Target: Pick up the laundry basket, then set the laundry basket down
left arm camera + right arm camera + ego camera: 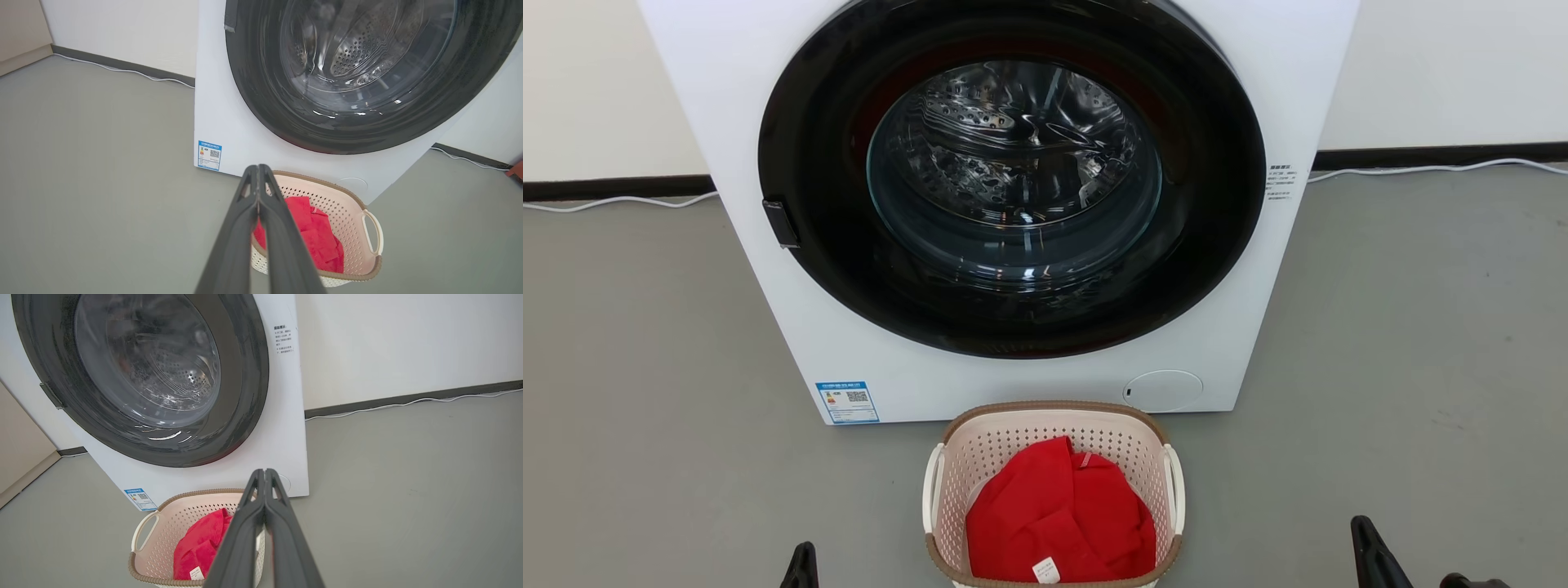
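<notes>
Laundry basket [1013, 445] on the grey floor [645, 367], just in front of the washing machine [1013, 381], red cloth [1054, 523] inside. Lies straight ahead, between the left gripper [258, 167] and the right gripper [264, 471], one white handle [1174, 478] facing each, the left a little nearer. Long side seems to run across in front of the robot. Both grippers pinched tight together, holding nothing.
</notes>
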`<state>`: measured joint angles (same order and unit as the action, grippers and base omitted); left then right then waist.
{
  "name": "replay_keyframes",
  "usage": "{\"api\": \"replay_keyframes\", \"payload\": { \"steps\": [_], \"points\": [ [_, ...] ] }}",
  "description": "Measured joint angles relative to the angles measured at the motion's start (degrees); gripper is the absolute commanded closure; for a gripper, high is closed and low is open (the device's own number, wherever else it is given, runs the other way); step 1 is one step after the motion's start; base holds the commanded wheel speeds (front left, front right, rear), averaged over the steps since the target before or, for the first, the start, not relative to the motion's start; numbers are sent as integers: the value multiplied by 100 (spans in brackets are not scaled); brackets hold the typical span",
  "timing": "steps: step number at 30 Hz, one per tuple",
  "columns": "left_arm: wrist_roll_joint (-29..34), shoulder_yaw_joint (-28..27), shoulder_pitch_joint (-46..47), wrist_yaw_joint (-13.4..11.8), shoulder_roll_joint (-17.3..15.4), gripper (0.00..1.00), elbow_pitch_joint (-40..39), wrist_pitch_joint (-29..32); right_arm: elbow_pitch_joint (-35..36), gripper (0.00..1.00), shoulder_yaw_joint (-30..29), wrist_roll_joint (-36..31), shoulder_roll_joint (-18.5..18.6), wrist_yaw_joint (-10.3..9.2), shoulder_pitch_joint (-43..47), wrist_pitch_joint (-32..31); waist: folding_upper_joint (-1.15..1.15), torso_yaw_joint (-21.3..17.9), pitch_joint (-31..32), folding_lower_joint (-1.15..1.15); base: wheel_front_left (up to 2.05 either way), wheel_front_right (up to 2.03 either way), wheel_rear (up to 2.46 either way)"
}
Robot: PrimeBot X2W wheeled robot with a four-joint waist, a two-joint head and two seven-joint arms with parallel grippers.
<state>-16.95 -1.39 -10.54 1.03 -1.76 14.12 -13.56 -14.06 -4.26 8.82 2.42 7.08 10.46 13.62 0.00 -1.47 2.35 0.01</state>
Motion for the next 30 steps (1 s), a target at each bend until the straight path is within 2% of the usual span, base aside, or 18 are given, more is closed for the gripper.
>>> {"api": "replay_keyframes", "payload": {
  "steps": [30],
  "points": [
    [-1842, -58, 186, 111, -7, 100, 18, 482, -15, 100, -81, 2040, -10, -1, -266, -476, 0, 38, -68, 0, 0, 0, 0]
  ]
}}
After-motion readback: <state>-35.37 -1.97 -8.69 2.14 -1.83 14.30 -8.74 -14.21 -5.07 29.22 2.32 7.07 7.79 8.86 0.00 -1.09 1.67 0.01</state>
